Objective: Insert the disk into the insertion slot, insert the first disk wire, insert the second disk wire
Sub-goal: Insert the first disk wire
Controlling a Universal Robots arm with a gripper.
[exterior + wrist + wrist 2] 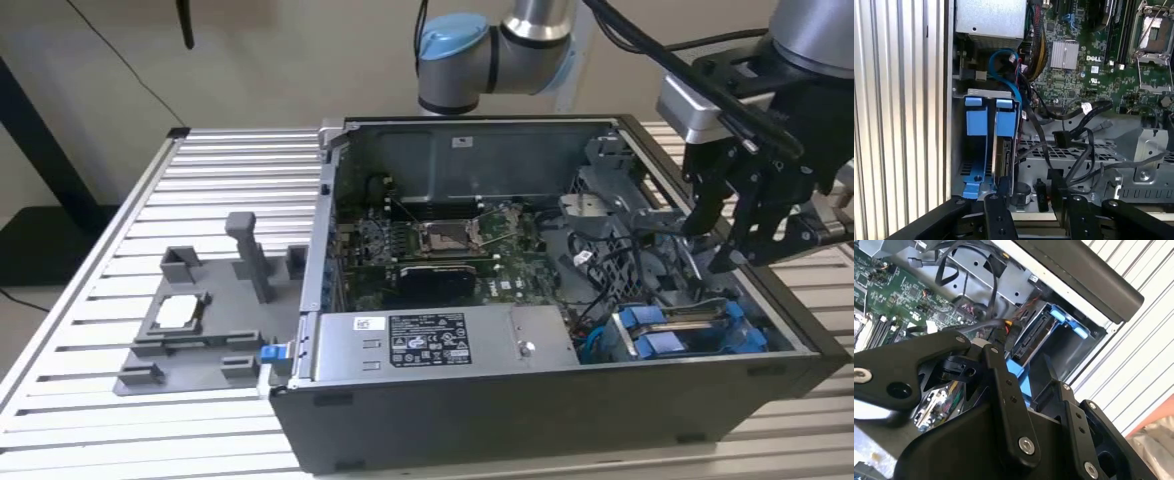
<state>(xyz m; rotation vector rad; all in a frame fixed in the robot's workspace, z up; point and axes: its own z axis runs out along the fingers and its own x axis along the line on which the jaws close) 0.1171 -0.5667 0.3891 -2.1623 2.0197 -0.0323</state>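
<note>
Disk (1002,157) is sitting on edge inside the insertion slot (986,93), its long axis pointing toward the claw (1028,199), its glossy blue plastic carrier lining the grey sheet-metal cage. The claw is hovering just above the slot, black fingers standing apart, gripping nothing; limp black wires (1074,135) are trailing beside the slot

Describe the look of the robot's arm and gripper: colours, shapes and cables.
The arm is silver-grey tubing with a light blue joint cap. Black cables run along it to the gripper, which is black, built of jointed bars fastened with silver screws.
</note>
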